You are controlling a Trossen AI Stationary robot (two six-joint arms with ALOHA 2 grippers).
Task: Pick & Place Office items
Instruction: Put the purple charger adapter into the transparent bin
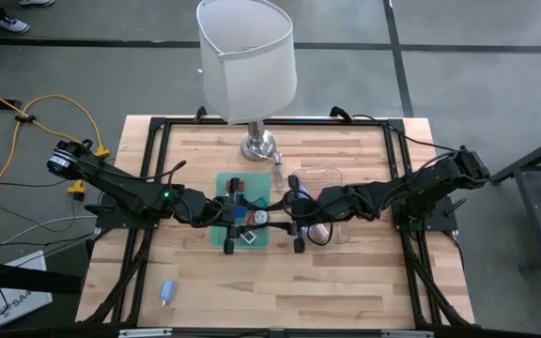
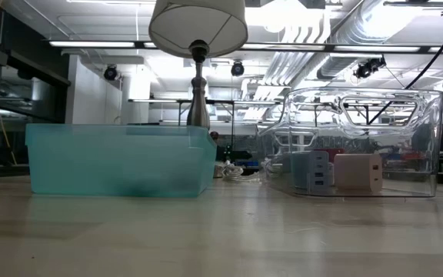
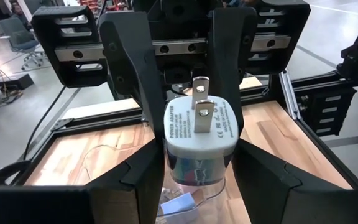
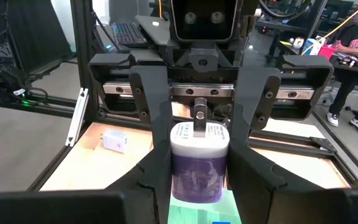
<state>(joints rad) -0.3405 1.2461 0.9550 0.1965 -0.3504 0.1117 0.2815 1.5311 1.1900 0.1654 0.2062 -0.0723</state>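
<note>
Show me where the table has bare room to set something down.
Free: the near wooden strip, right of the light-blue item; also the back corner left of the lamp base. Crowded: the middle, where the left gripper and right gripper meet at a white adapter over the green bin and clear tray.

Glossy white plastic adapter (image 3: 199, 134), metal prongs (image 3: 202, 107)

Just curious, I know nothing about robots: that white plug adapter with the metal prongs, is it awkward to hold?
Probably stiff: the white adapter looks like hard moulded plastic. Its glossy, rounded sides could slip between the left gripper fingers. Its prongs look rigid.
</note>
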